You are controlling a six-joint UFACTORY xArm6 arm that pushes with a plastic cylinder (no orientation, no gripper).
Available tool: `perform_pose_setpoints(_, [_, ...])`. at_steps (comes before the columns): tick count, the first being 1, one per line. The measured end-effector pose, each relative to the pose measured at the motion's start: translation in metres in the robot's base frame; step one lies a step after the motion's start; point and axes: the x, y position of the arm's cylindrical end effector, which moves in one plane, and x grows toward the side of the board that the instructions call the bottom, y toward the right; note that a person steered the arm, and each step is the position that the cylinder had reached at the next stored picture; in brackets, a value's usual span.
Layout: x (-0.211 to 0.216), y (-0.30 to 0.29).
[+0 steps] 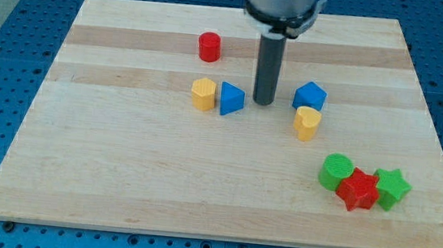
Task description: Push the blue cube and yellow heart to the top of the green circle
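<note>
Nearest the view's bottom edge, toward the right, three plastic blocks huddle on the pale wooden surface [118, 179]: the green circle [336, 171], a red star [358, 190] touching it on its lower right, and a green star [392, 188] beside that. Farther up the view sit the yellow heart [307, 123] and, touching it from above, the blue cube [310, 95]; both lie above and slightly left of the green circle, still clearly apart from it. Level with them, just to the left, my tip [263, 103] rests on the board between the blue cube and a blue triangular block [231, 99], with a yellow hexagonal block [203, 94] beyond that. A red cylinder [209, 47] stands farthest back. The end effector is only a plain rod with nothing to open or close, and it holds nothing. The risk I judge from here: a push from this side would send the pair rightward instead of down toward the circle, and an off-centre contact could split the cube from the heart or spin one away. Pushing too far down could also knock the green circle into the red star and shift the target itself.
</note>
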Motion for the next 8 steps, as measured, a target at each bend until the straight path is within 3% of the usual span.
perform_pose_setpoints(3, [-0.006, 0.018])
perform_pose_setpoints(5, [0.070, 0.048])
perform_pose_setpoints(6, [0.078, 0.048])
perform_pose_setpoints(7, [0.053, 0.033])
perform_pose_setpoints(8, [-0.005, 0.009])
